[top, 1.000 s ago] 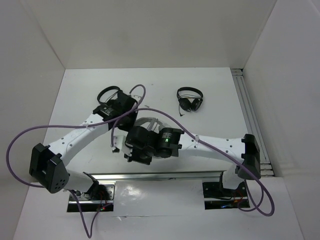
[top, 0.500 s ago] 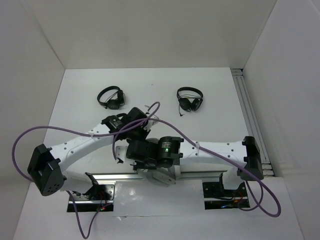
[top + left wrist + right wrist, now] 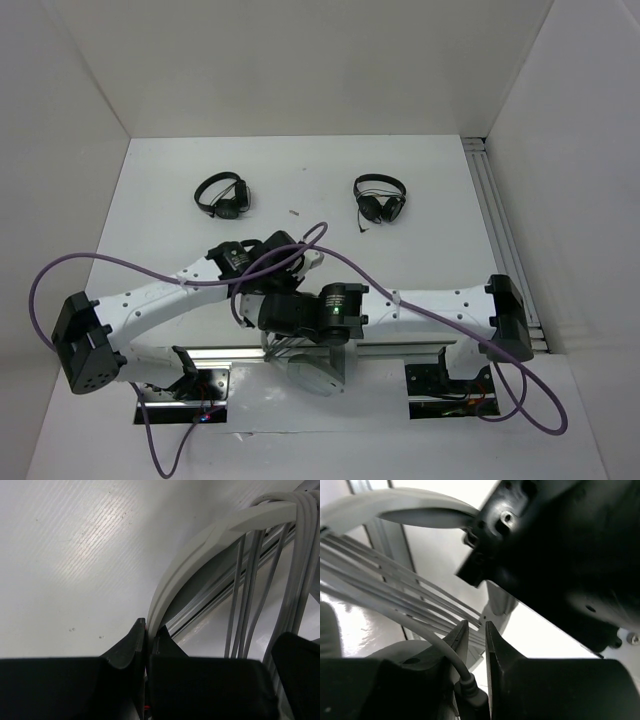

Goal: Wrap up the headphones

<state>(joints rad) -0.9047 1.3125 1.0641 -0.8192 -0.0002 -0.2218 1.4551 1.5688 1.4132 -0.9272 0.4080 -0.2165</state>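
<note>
The headphones show in the top view as a light grey earcup (image 3: 316, 373) at the table's near edge, under both wrists. My left gripper (image 3: 150, 627) is shut on the thin white headband (image 3: 200, 545), which curves up and right from its jaws. Several turns of the grey cable (image 3: 250, 605) hang across the headband. My right gripper (image 3: 476, 625) stands slightly open, with a narrow gap between its tips. The cable's plug (image 3: 470, 687) lies low between its jaws against the left finger, and the wound strands (image 3: 380, 570) run just beyond. The left gripper's black body (image 3: 560, 555) is close above.
Two small black on-ear headphones lie at the back, one on the left (image 3: 223, 194) and one on the right (image 3: 381, 199). An aluminium rail (image 3: 400, 350) runs along the near edge, another (image 3: 505, 240) along the right side. Purple arm cables (image 3: 60, 265) loop over the arms.
The left arm has drawn back toward the near edge, carrying the headphones with it. The right gripper's jaws have parted a little around the cable plug.
</note>
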